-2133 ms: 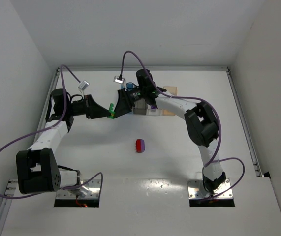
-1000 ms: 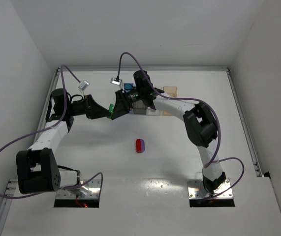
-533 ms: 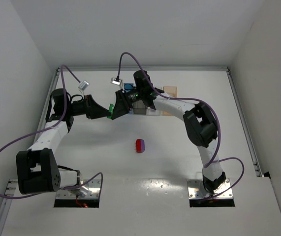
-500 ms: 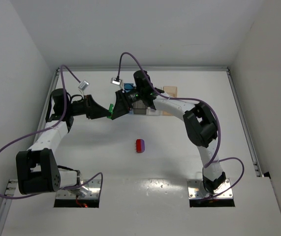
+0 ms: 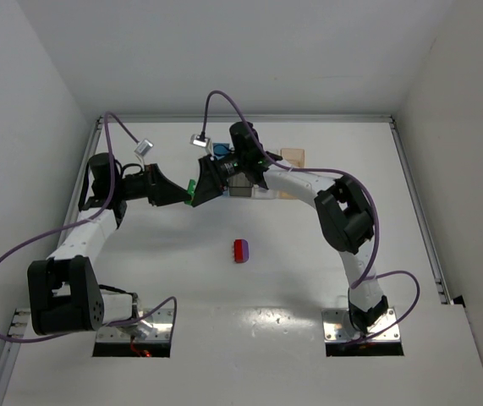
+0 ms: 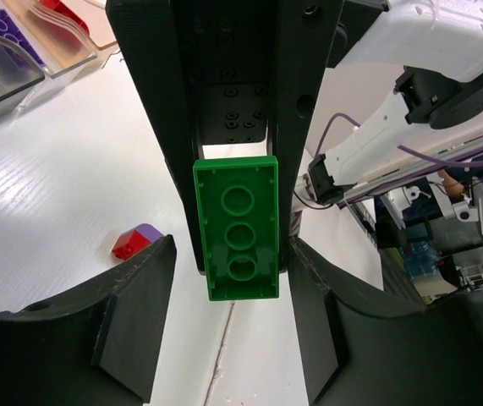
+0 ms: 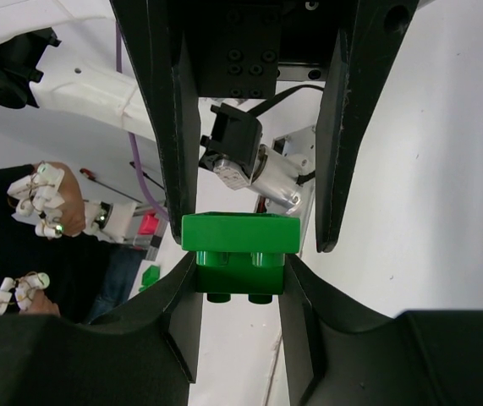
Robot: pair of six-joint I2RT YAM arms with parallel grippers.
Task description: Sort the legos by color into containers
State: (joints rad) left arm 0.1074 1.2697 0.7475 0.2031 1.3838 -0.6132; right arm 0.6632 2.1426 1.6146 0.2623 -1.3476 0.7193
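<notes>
Above the table's back middle, my two grippers meet nose to nose. My right gripper [image 5: 200, 188] [image 7: 239, 271] is shut on a dark green lego [image 7: 234, 283], which carries a brighter green lego [image 5: 191, 188] [image 7: 239, 231] [image 6: 235, 228] on its far end. My left gripper [image 5: 183, 196] [image 6: 233, 245] stands open around that bright brick, with a gap on each side. A joined red and purple lego [image 5: 240, 250] [image 6: 135, 241] lies mid-table. The containers sit behind the right arm: blue [image 5: 222, 150], pale orange [image 5: 292, 156], dark grey [image 6: 0, 80], and clear with a purple brick inside.
White walls enclose the table on the left, back and right. The right arm's forearm [image 5: 296, 182] lies across the bins and hides most of them. A person's hand [image 7: 42, 203] shows beyond the table edge in the right wrist view.
Since two seconds ago the right gripper has shifted slightly left with its green legos, toward the left gripper. Over the last second nothing visibly moves.
</notes>
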